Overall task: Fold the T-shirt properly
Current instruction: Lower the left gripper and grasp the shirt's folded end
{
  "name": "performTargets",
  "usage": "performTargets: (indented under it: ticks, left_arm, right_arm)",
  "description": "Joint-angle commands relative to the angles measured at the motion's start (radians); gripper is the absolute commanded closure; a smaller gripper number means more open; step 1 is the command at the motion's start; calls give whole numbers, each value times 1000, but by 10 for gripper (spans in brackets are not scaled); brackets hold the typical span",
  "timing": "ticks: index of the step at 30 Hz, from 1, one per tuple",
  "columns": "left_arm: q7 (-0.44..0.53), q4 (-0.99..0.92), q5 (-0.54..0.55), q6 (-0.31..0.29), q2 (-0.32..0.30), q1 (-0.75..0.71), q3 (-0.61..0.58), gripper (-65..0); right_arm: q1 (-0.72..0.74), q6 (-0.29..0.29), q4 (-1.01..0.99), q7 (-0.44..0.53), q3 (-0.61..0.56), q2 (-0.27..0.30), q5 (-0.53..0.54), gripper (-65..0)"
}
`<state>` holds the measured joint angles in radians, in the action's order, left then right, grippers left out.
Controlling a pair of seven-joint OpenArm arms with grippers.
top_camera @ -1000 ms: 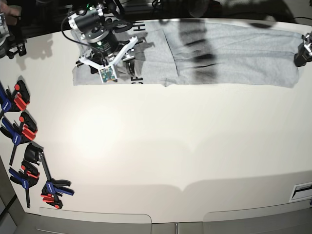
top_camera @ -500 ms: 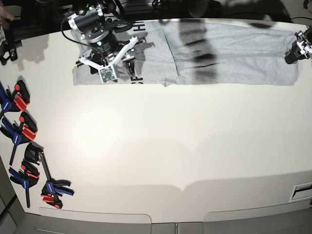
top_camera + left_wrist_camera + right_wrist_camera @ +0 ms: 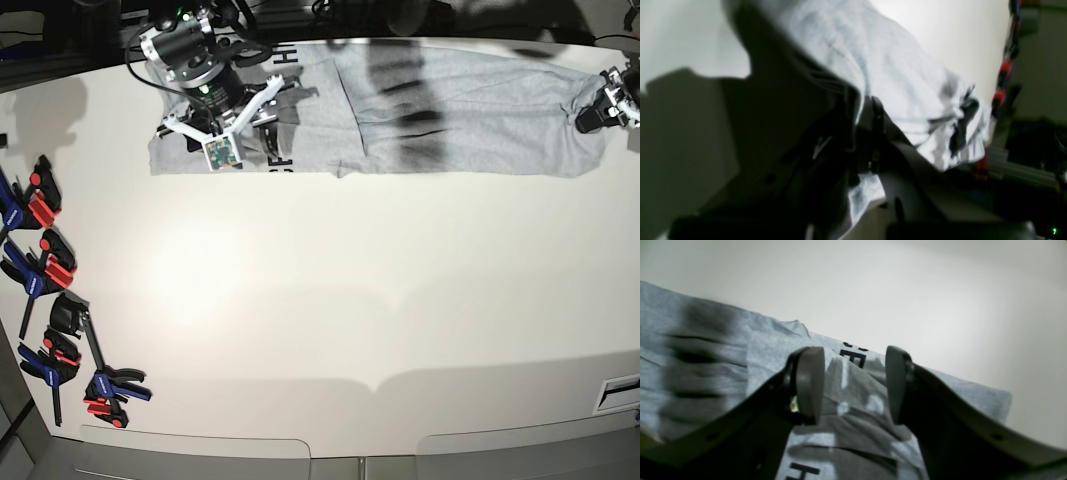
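The light grey T-shirt (image 3: 470,110) lies stretched along the back of the table, dark lettering showing at its left end. My right gripper (image 3: 268,125) hovers over that left end. In the right wrist view it (image 3: 853,383) is open, its pads on either side of a fold of the T-shirt (image 3: 706,350) with lettering below. My left gripper (image 3: 592,112) is at the shirt's right end. In the left wrist view it (image 3: 860,103) is shut on a pinch of the T-shirt (image 3: 893,66), which hangs bunched from it.
Several blue, red and black clamps (image 3: 40,270) lie along the table's left edge. The white table (image 3: 350,300) stretches in front of the shirt. Dark rails and cables run behind the table's back edge.
My left gripper has moved left, inward, and has shut on the shirt's right end. The right arm has not moved. The object at the far left corner has left the view.
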<state>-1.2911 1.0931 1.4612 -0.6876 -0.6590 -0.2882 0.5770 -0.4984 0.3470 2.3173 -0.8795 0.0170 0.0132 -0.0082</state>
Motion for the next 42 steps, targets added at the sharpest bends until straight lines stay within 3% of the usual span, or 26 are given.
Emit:
performTargets:
  ticks: [1, 4, 11, 15, 19, 26, 29, 34, 39, 42]
  left_arm:
    - [-8, 44, 22, -11, -16, -1, 7, 0]
    - [-22, 162, 22, -11, 21, -27, 6, 0]
    - [-49, 447, 22, -11, 173, -84, 0, 0]
    - [-44, 568, 22, -11, 194, -87, -51, 0]
    - [-32, 668, 22, -11, 195, -89, -185, 0]
    - [29, 713, 22, -11, 281, -60, -391, 0]
    - [54, 713, -36, -11, 319, -29, -453, 0]
    - [101, 713, -154, -11, 360, 8, -521, 0]
    - [111, 713, -162, -11, 365, 8, -533, 0]
    - [111, 713, -124, -11, 365, 8, -533, -249]
  right_arm:
    - [2, 2, 16, 27, 3, -2, -12, -275]
    - [2, 1, 14, 27, 3, -2, -64, -274]
    - [2, -15, 13, 28, 49, -2, -126, -274]
    - [2, -15, 8, 45, 145, -2, -103, -274]
    - [2, -15, -4, 53, 255, 0, -39, -274]
    - [2, -14, -11, 59, 370, 29, 68, -274]
    - [2, -14, -11, 62, 373, 31, 76, -274]
    - [2, -14, -11, 62, 373, 32, 76, -274]
    - [2, -14, -11, 64, 373, 32, 76, -274]
    - [2, -14, -11, 70, 373, 32, 76, -274]
